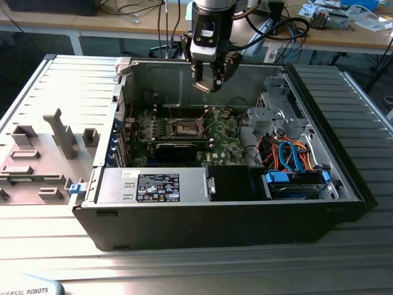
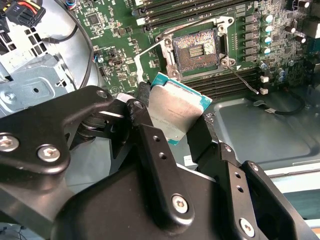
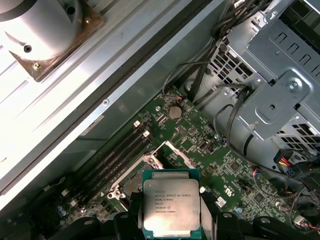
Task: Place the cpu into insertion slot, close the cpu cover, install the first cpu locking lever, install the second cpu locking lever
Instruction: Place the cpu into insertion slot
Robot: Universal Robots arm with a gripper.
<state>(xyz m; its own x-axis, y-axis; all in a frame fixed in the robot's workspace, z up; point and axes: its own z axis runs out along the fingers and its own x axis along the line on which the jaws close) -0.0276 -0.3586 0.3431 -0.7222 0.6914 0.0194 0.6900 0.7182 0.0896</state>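
The gripper (image 1: pixel 210 81) hangs above the open computer case (image 1: pixel 215 227). Its two black fingers (image 2: pixel 150 150) are clamped on opposite edges of the cpu (image 2: pixel 176 107), a grip that leaves the broad faces free, probably so the chip can be lowered flat. In the first wrist view the cpu (image 3: pixel 171 207) is a small square with a dull silver-grey metal lid and a teal rim. The insertion slot (image 2: pixel 196 49) lies below and just beyond the fingertips, well apart from the chip. It is a square socket with a dark, finely grained centre and a bright metal rim, uncovered, set in the green motherboard (image 2: pixel 120 35). A thin wire lever (image 2: pixel 244 80) slants out beside the socket, apparently swung aside to keep the slot open. The chip is not yet seated.
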